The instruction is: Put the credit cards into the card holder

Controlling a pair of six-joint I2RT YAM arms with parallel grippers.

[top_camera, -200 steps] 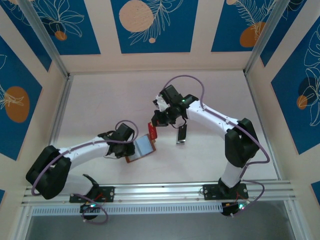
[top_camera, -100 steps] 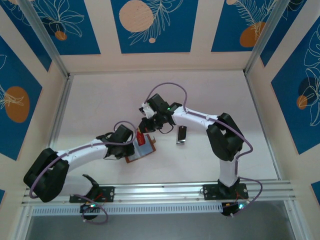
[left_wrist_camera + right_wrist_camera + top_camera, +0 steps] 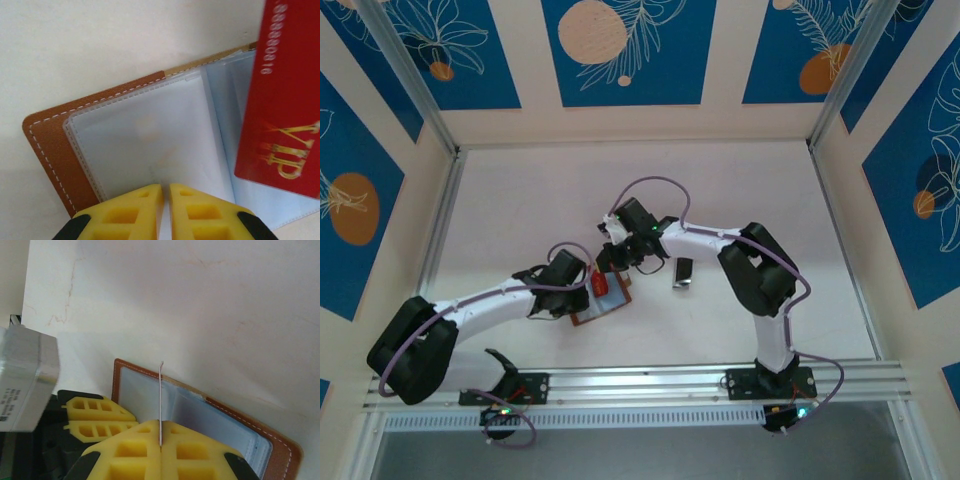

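Left gripper (image 3: 166,192) pinches open brown leather card holder (image 3: 47,150), likely steadying it. Right gripper (image 3: 161,439) clamps red VIP card (image 3: 280,100), holder just beyond fingertips.

Centre of the top view is jammed: left gripper (image 3: 583,293) and right gripper (image 3: 611,263) crowd over the holder (image 3: 614,304), with the card (image 3: 600,282) upright between them. A grey piece (image 3: 683,272) lies just right, under the right arm. The table (image 3: 520,190) is open across the upper frame and lower right, with room to pass.
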